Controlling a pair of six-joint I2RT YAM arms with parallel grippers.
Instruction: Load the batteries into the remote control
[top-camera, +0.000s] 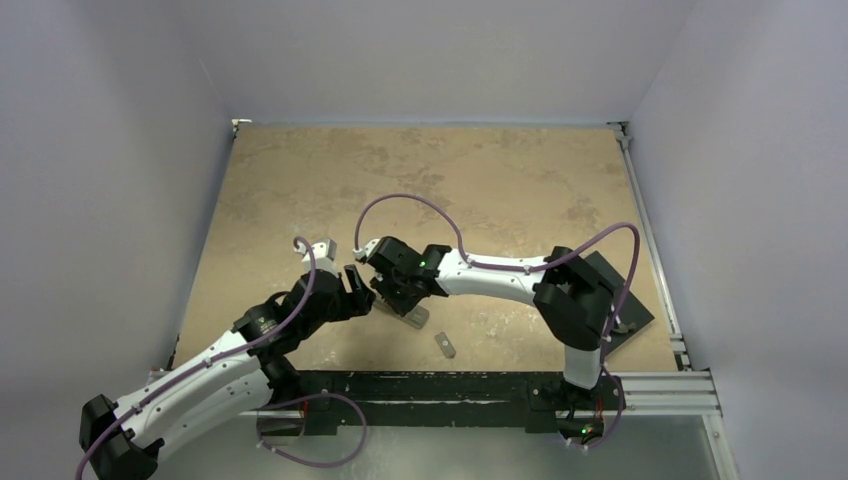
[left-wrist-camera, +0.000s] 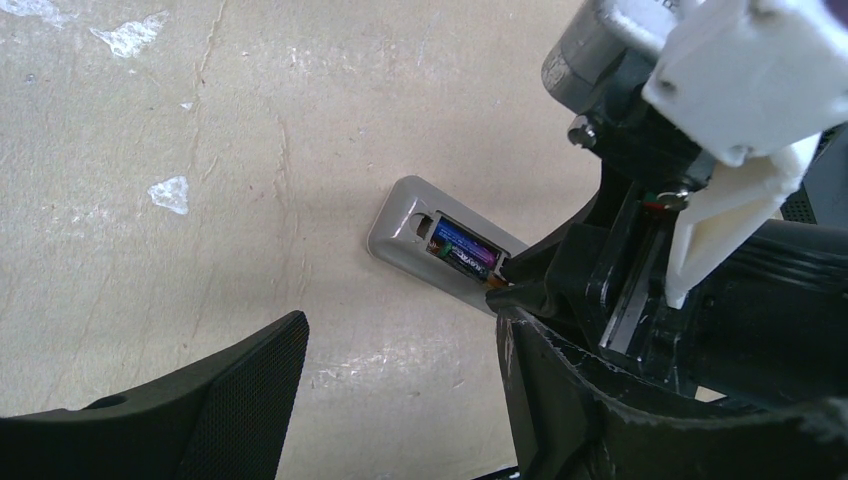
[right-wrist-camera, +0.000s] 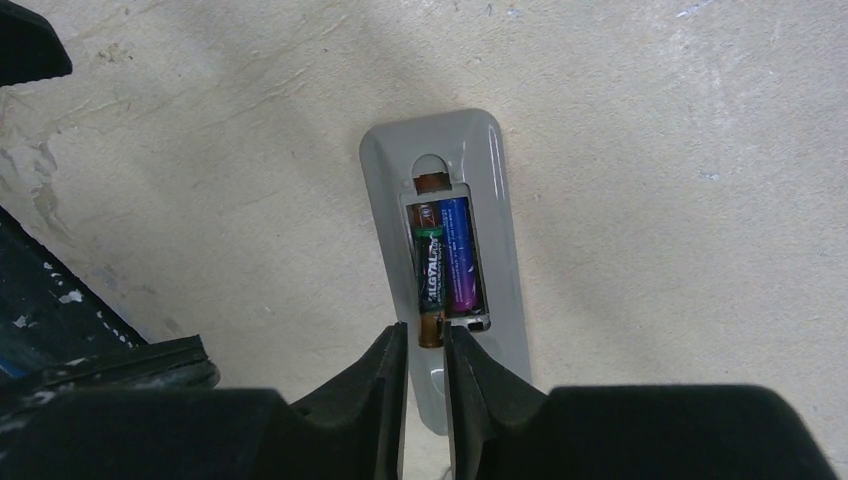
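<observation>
Checking failure modes, biggest item down.

Table (top-camera: 480, 180): smooth top, and nothing on it braces the work.

Left gripper (left-wrist-camera: 402, 335): jaws wide, holding nothing. The remote lies just ahead of its tips, untouched.

Right gripper (right-wrist-camera: 428, 365): jaws narrow. I cannot tell whether they pinch anything.

Remote control (right-wrist-camera: 500, 230): grey side up, directly below and ahead of the right fingertips.

Batteries: both in the recess. The purple battery (right-wrist-camera: 460, 260) looks seated. The dark battery (right-wrist-camera: 430, 275) sits nearer the right tips, its brassy end poking between them, probably riding the recess lip.

Cover piece (top-camera: 445, 345): off, lying apart behind the right gripper.

Risks:
- A tip snagging the brassy end on retreat would lift the dark cell out.
- A downward push would skate the unbraced remote away.
- Spring pressure could pop the unseated cell.
</observation>
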